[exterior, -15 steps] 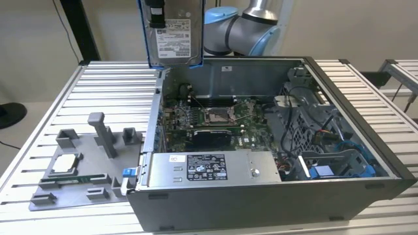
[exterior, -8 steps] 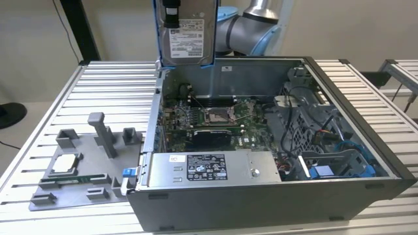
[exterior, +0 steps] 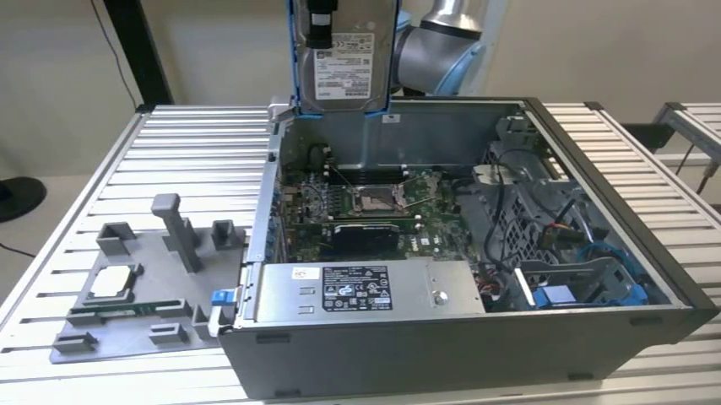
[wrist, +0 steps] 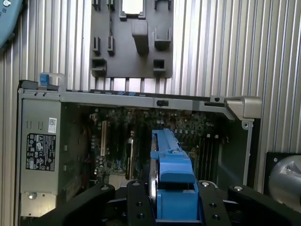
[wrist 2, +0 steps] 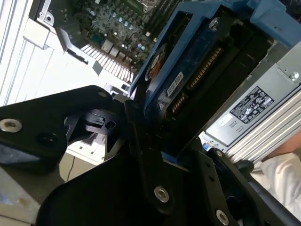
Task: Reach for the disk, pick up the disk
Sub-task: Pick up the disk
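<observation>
The disk (exterior: 344, 72) hangs upright above the back wall of the open computer case (exterior: 631, 278). Its silver face and white label turn toward the exterior camera, with the blue bracket along both edges. My gripper (wrist: 175, 207) is shut on the disk, and in the first wrist view its black fingers (wrist: 138, 207) clamp the blue bracket (wrist: 171, 165) from both sides. In the second wrist view the disk (wrist 2: 186, 70) shows its dark underside and connector, held in the black gripper (wrist 2: 155, 141) above the motherboard.
Inside the case lie the motherboard (exterior: 372, 198), a long grey box (exterior: 360, 291) with a black-white label, and blue drive bays (exterior: 575, 291). On the exterior view's left a grey fixture tray (exterior: 158, 325) holds a small square silver chip (exterior: 113, 281) on the slatted metal table (exterior: 203, 143).
</observation>
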